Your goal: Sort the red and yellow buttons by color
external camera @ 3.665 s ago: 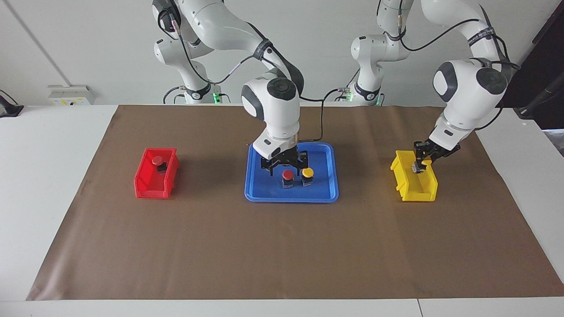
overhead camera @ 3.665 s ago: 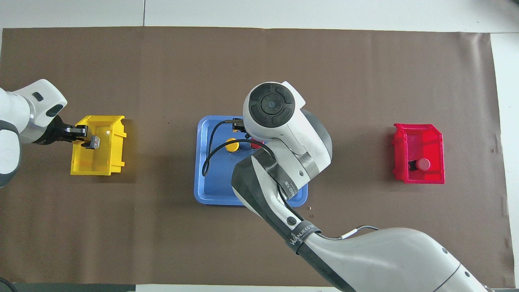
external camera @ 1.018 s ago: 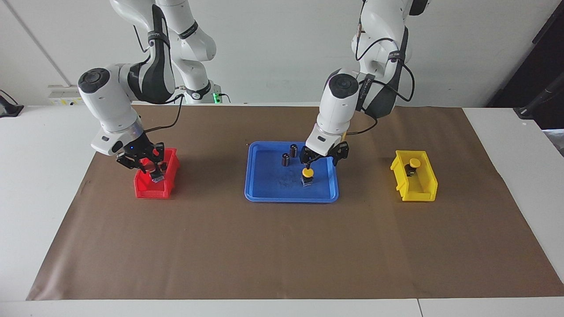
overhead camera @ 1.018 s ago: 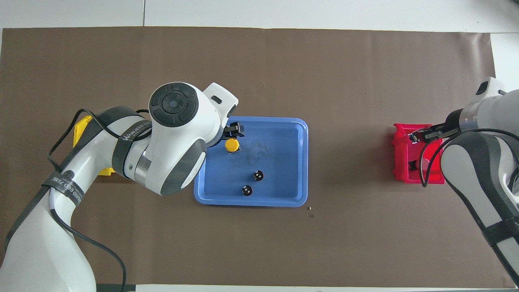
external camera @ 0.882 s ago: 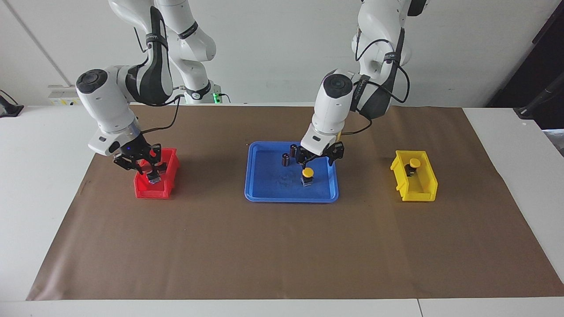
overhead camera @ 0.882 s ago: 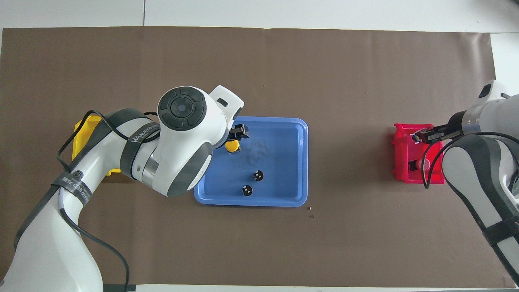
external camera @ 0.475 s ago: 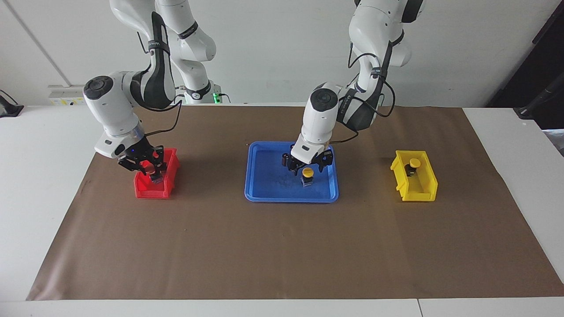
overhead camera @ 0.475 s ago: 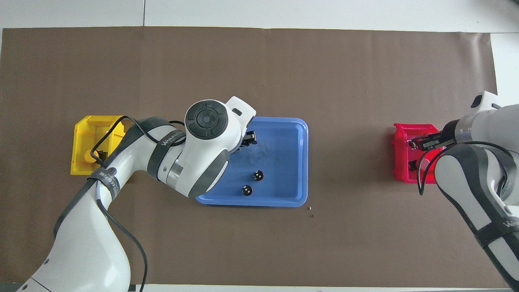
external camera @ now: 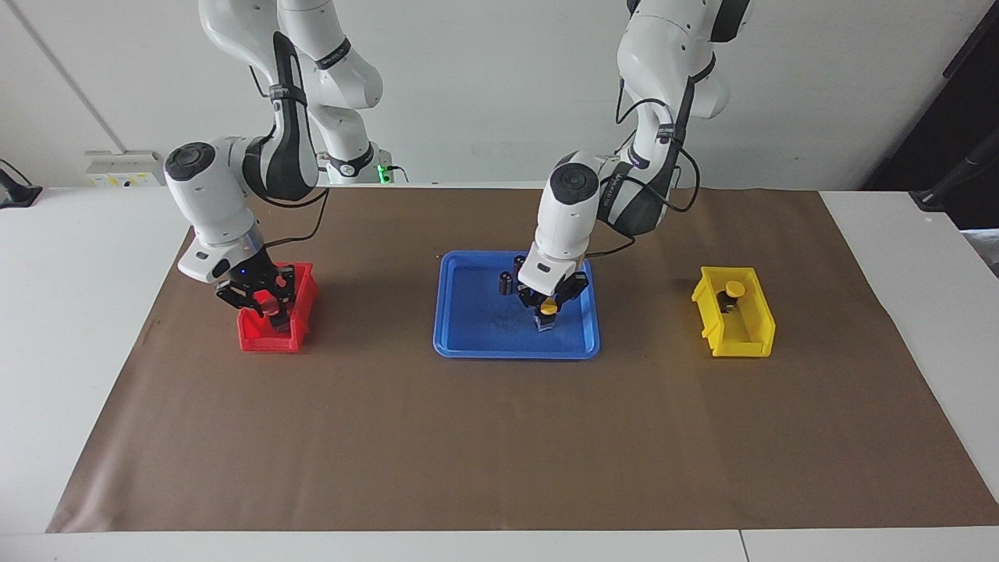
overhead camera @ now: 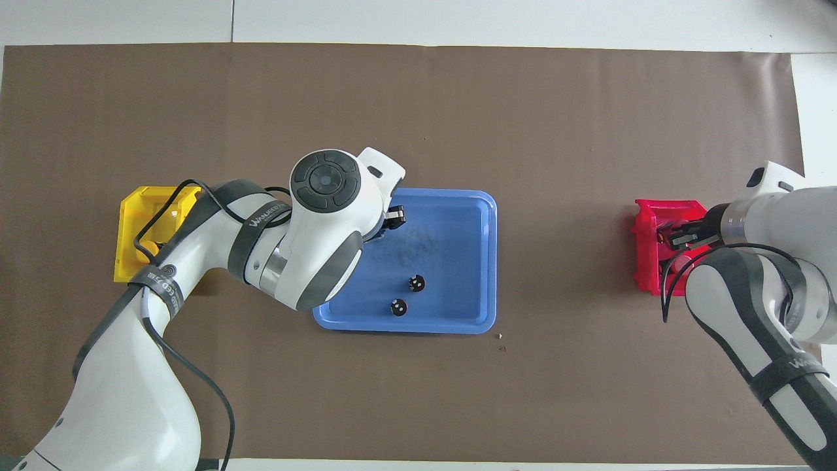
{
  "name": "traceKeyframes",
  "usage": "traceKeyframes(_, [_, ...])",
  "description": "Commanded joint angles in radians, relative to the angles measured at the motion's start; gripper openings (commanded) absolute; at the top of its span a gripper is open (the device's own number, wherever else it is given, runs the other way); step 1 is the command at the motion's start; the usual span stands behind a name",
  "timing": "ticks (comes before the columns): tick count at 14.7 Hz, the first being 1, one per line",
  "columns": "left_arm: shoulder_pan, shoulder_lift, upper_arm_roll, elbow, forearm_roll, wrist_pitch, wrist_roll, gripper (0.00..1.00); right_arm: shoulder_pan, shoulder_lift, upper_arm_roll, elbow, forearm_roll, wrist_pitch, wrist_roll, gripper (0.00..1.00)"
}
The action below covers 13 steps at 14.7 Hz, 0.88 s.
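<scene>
A yellow button (external camera: 549, 310) stands in the blue tray (external camera: 476, 337). My left gripper (external camera: 549, 300) is down around it, shut on the cap. In the overhead view the left wrist hides that button. My right gripper (external camera: 267, 303) is shut on a red button (external camera: 271, 304) and holds it low inside the red bin (external camera: 265, 340). The other red button is in that bin, mostly hidden by the gripper. The second yellow button (external camera: 734, 290) sits in the yellow bin (external camera: 737, 339).
Two small dark cylinders (external camera: 507, 282) (external camera: 519, 262) stand in the tray on the robots' side of the yellow button; they also show in the overhead view (overhead camera: 416, 283) (overhead camera: 397, 307). The bins stand at either end of the brown mat (external camera: 499, 437).
My left gripper came from the yellow bin to the tray and dropped around the yellow button. My right gripper carried the red button from the tray and lowered it into the red bin.
</scene>
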Motion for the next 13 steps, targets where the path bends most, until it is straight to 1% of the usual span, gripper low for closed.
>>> traceKeyframes(1, [0.09,-0.077,0.024,0.1,0.009,-0.224,0.229,0.01,-0.021,-0.009,0.009,0.004,0.007,-0.014,-0.025,1.0])
traceKeyframes(2, [0.155,-0.117,0.036,0.1,0.008,-0.262,0.31,0.01,-0.022,-0.006,0.009,0.048,0.007,-0.064,-0.028,1.0])
traceKeyframes(3, [0.226,-0.141,0.036,0.098,0.007,-0.292,0.398,0.01,-0.022,0.005,0.009,0.111,0.004,-0.145,-0.028,1.0])
traceKeyframes(5, [0.355,-0.166,0.036,0.097,0.007,-0.315,0.58,0.01,-0.016,-0.002,0.009,0.256,-0.004,-0.341,-0.02,1.0])
traceKeyframes(6, [0.398,-0.171,0.038,0.092,0.007,-0.315,0.638,0.01,-0.012,-0.009,0.008,0.309,-0.006,-0.409,-0.017,1.0])
traceKeyframes(9, [0.469,-0.177,0.056,0.065,0.012,-0.295,0.75,0.01,-0.013,-0.029,0.008,0.458,-0.006,-0.624,0.04,1.0])
traceKeyframes(11, [0.502,-0.204,0.059,-0.013,0.014,-0.207,0.781,0.01,-0.015,-0.032,0.009,0.572,-0.006,-0.765,0.109,1.0])
traceKeyframes(13, [0.532,-0.229,0.056,-0.083,0.041,-0.124,0.789,0.01,-0.015,-0.029,0.009,0.654,-0.007,-0.842,0.159,1.0])
